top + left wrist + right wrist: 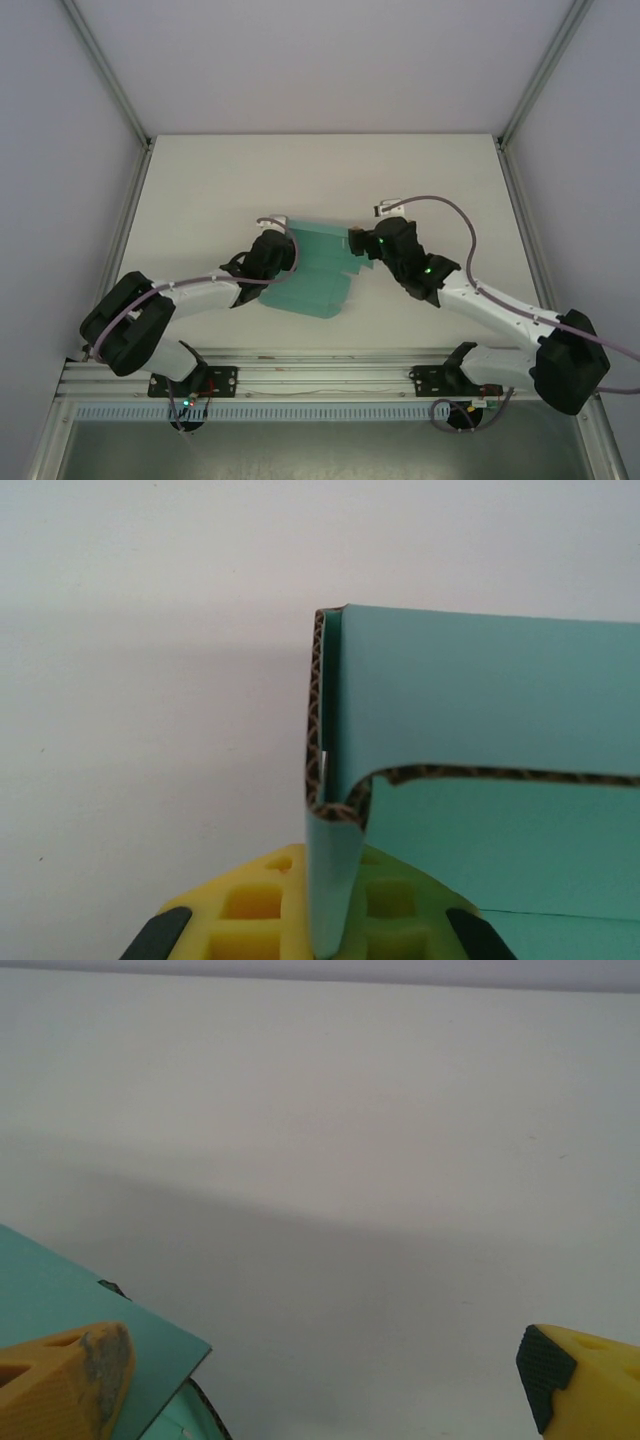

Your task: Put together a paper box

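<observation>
1. Left gripper [284, 248] is clenched on the paper box [315, 275]. In the left wrist view its yellow pads [215, 930] pinch an upright teal wall [330, 910] between them.
2. Right gripper [358, 242] stands spread wide at the sheet's right edge, holding nothing. In the right wrist view one yellow finger [60, 1385] lies over a teal corner and the other is well apart over bare surface. Whether the first touches the paper cannot be told.
3. White table [200, 200] carries everything.
4. Mid-table, between the two grippers, the paper box is only partly folded: a flat panel lies toward the near edge and raised panels stand on the far side.
5. Cut edges show a brown corrugated core [315, 730].
</observation>
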Robot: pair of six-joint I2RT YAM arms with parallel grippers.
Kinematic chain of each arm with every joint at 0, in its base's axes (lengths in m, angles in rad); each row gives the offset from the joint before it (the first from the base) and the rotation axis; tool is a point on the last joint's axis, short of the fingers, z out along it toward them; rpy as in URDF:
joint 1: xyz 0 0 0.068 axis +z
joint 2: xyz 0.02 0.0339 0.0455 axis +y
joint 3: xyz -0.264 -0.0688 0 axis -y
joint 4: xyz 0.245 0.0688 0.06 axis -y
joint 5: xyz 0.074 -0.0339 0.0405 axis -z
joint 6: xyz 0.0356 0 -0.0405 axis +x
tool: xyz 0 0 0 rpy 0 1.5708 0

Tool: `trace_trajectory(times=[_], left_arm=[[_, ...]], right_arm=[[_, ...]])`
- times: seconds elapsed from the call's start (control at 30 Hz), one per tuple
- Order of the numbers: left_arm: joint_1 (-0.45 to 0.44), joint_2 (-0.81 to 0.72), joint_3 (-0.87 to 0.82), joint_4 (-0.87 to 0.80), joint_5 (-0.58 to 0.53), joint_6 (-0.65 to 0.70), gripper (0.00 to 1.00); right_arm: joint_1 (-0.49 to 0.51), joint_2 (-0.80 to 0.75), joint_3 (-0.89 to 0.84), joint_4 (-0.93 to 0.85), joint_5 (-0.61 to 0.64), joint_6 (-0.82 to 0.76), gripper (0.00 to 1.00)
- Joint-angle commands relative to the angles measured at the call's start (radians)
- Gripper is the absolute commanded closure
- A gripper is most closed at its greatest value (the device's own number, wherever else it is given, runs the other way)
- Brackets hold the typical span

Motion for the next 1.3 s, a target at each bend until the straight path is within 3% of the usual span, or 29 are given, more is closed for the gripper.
trace_trajectory(times=[0.0, 0.1, 0.17, 0.23, 0.33, 0.5, 0.63, 0.8, 0.83, 0.9, 0.97, 1.2, 1.23, 1.27], left_arm=[[-0.005, -0.036, 0.015, -0.002, 0.001, -0.043, 1.00], [-0.005, -0.026, 0.017, 0.010, 0.014, -0.022, 1.00], [-0.002, -0.024, 0.018, -0.004, 0.012, -0.002, 1.00], [0.020, -0.022, 0.023, -0.035, 0.078, 0.017, 1.00], [0.076, -0.027, 0.007, -0.019, 0.259, 0.025, 1.00], [0.124, -0.017, 0.018, -0.013, 0.413, 0.029, 1.00], [0.131, -0.005, 0.036, 0.000, 0.518, 0.055, 1.00], [0.153, 0.000, 0.039, 0.046, 0.609, 0.040, 1.00], [0.159, -0.002, 0.034, 0.066, 0.623, 0.037, 1.00], [0.164, -0.004, 0.032, 0.090, 0.671, 0.055, 1.00], [0.169, 0.002, 0.037, 0.104, 0.709, 0.073, 1.00], [0.193, 0.057, 0.053, 0.221, 0.859, 0.088, 1.00], [0.193, 0.063, 0.067, 0.213, 0.862, 0.086, 1.00], [0.193, 0.067, 0.077, 0.199, 0.865, 0.089, 1.00]], right_arm=[[0.001, 0.031, -0.025, 0.035, -0.140, 0.006, 0.03], [0.001, 0.042, -0.032, 0.079, -0.237, -0.010, 0.05], [-0.001, 0.017, -0.036, 0.078, -0.219, -0.002, 0.06], [-0.014, -0.033, -0.055, 0.069, -0.243, -0.022, 0.06], [-0.078, -0.143, -0.104, 0.051, -0.455, -0.087, 0.06], [-0.207, -0.259, -0.165, 0.094, -0.819, -0.017, 0.06], [-0.231, -0.231, -0.144, 0.063, -0.898, -0.030, 0.10], [-0.283, -0.121, -0.113, 0.143, -1.075, 0.031, 0.35], [-0.290, -0.108, -0.114, 0.167, -1.104, 0.031, 0.42], [-0.303, -0.088, -0.119, 0.235, -1.163, 0.050, 0.65], [-0.310, -0.076, -0.119, 0.304, -1.234, 0.090, 0.77], [-0.313, -0.104, -0.100, 0.365, -1.406, 0.134, 0.96], [-0.314, -0.109, -0.093, 0.328, -1.403, 0.114, 0.95], [-0.314, -0.119, -0.079, 0.256, -1.368, 0.075, 0.88]])
